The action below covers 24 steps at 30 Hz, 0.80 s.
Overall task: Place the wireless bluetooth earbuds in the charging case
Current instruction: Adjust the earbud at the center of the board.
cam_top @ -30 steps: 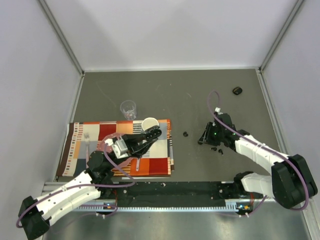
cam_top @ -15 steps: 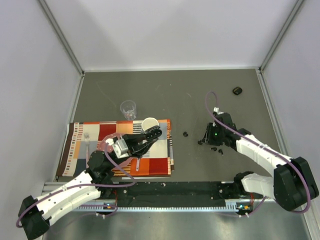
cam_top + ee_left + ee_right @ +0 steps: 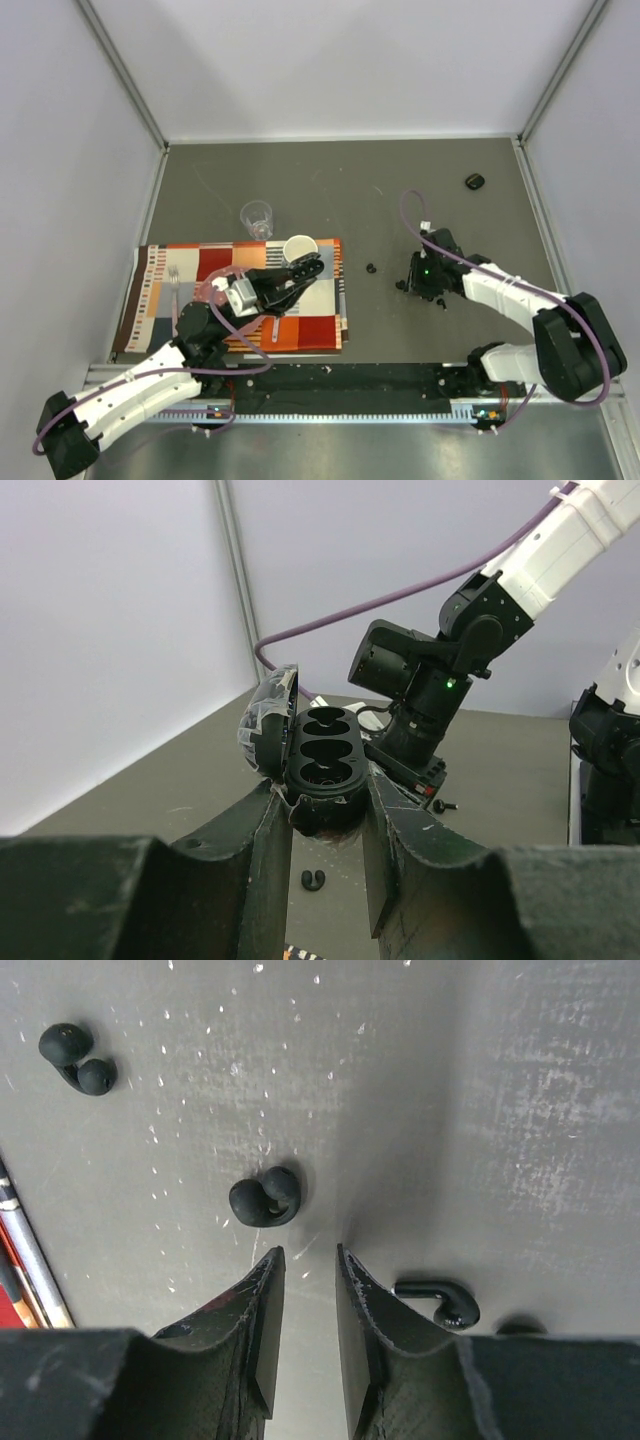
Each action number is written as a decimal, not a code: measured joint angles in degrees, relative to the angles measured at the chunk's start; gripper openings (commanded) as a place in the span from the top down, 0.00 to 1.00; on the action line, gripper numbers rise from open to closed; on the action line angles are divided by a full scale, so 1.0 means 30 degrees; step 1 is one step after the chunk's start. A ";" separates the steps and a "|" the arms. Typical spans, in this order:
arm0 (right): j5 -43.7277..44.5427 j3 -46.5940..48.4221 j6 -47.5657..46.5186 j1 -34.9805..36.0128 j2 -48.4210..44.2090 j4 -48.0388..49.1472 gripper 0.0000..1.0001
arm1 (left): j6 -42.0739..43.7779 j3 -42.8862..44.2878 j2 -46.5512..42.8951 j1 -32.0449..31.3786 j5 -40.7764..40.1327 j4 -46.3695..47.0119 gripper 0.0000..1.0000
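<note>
**pickles_99:** Where are the earbuds (image 3: pixel 265 1198) sitting, then?

**torque_tom:** All on the bare grey tabletop (image 3: pixel 300 180), none in the case (image 3: pixel 322 765). In the right wrist view, one curled bud lies just ahead of the tips of the right fingers (image 3: pixel 235 1340). Another (image 3: pixel 75 1057) is further off to the upper left. A hooked one (image 3: pixel 440 1302) lies just beside the outer face of one finger. From the top view, a lone bud (image 3: pixel 371 268) lies apart from that cluster, between the placemat (image 3: pixel 200 265) and the right arm.

**pickles_99:** Has the right arm got hold of one?

**torque_tom:** Nope. Those fingers point down at the tabletop with only a narrow slit between them, and there's nothing in it, just grey surface.

**pickles_99:** And the case?

**torque_tom:** The left fingers (image 3: pixel 255 870) are clamped tight on its lower body, holding it up off the placemat, close to the white mug (image 3: pixel 298 247). The lid is flipped open to one side, and the wells that show look empty. It faces over towards the right arm.

**pickles_99:** Anything else around?

**torque_tom:** A clear glass (image 3: pixel 257 218) stands on the tabletop just behind the placemat. A fork (image 3: pixel 173 285) lies on the placemat's left side. A second case (image 3: pixel 475 181), shut, is well away near the far right corner.
</note>
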 measured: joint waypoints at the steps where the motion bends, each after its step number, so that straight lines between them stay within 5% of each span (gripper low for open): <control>1: 0.0007 0.0000 0.0226 0.0000 0.0051 0.0087 0.74 | 0.0000 -0.0066 -0.0007 0.0000 0.0000 0.0007 1.00; 24: -0.1180 -0.0036 0.4532 -0.0510 0.1020 0.3373 0.80 | 0.0168 -0.0182 -0.0546 0.0000 -0.0277 -0.0357 1.00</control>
